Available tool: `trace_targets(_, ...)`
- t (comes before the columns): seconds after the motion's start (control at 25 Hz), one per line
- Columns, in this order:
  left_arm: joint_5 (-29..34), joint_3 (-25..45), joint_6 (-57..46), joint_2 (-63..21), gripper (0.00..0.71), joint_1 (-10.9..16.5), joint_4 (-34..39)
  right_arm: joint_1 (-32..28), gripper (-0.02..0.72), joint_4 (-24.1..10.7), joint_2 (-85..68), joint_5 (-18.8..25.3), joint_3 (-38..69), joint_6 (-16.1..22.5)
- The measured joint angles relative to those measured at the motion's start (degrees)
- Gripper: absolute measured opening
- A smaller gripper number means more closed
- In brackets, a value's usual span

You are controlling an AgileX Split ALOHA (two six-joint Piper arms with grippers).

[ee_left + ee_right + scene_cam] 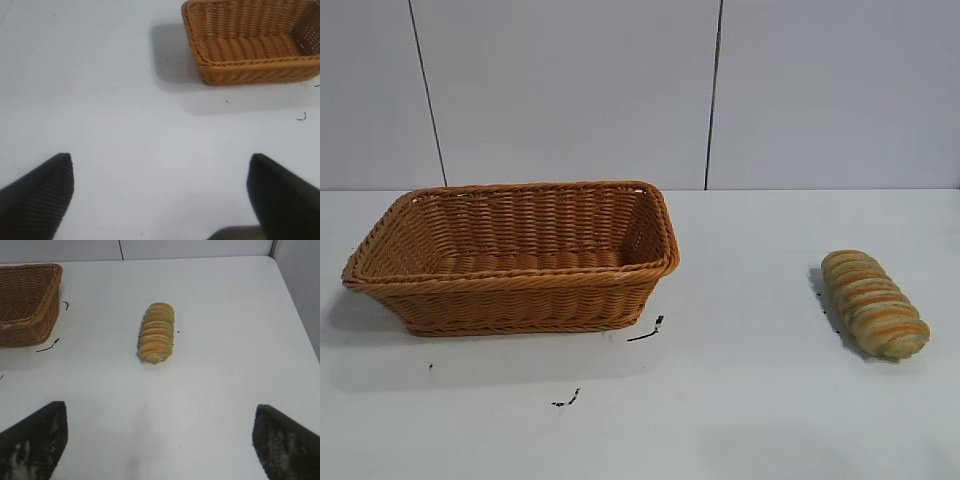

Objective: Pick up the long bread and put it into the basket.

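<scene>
The long bread (875, 304), a tan loaf with beige and orange-brown ridged bands, lies on the white table at the right; it also shows in the right wrist view (157, 332). The wicker basket (510, 262) stands empty at the left and shows in the left wrist view (252, 42) and at the edge of the right wrist view (25, 305). My right gripper (160, 412) is open and empty, well short of the bread. My left gripper (160, 165) is open and empty over bare table, apart from the basket. Neither gripper shows in the exterior view.
The white table (740, 400) carries small black marks (646, 331) in front of the basket. A pale panelled wall stands behind. The table's far right edge (295, 305) shows in the right wrist view.
</scene>
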Motion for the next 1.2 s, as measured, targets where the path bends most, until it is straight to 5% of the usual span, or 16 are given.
trace_targets(0.56,0.0,0.0,0.0,0.0,0.693,0.0,0.0,0.0,0.69,0.1,5.3,0.0,-1.4,-0.2)
trace_targets(1.2,0.0,0.0,0.0,0.0,0.693,0.0,0.0,0.0,0.69,0.2,68.0,-6.2,-23.6,-0.4)
